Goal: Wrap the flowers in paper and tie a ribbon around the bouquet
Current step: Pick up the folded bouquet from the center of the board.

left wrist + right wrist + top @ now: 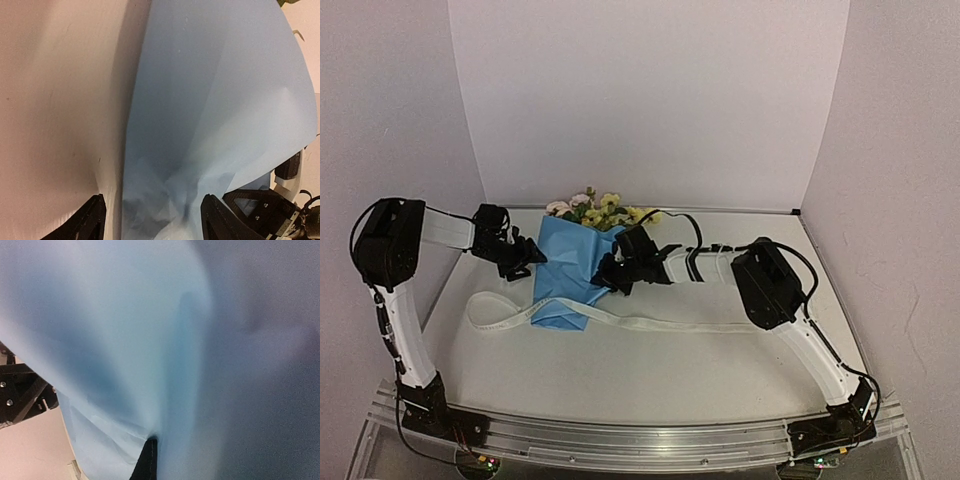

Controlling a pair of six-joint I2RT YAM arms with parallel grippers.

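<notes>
The blue paper [570, 270] lies folded over the flowers [595, 208], making a loose bouquet; pink and yellow blossoms show past its far edge. The cream ribbon [650, 323] runs over the paper's near end and loops at the left. My left gripper [525, 255] is at the paper's left edge. In the left wrist view it [152, 220] stands open, with the crumpled paper [200, 100] between its fingers [215, 220]. My right gripper [610, 275] is on the paper's right side. In the right wrist view it [150, 452] is shut, pinching a fold of paper [125, 340].
White walls close in the table [650, 370] at the back and both sides. The ribbon's loop [485, 312] lies on the table left of the paper. The right gripper's body [270, 210] shows at the lower right of the left wrist view.
</notes>
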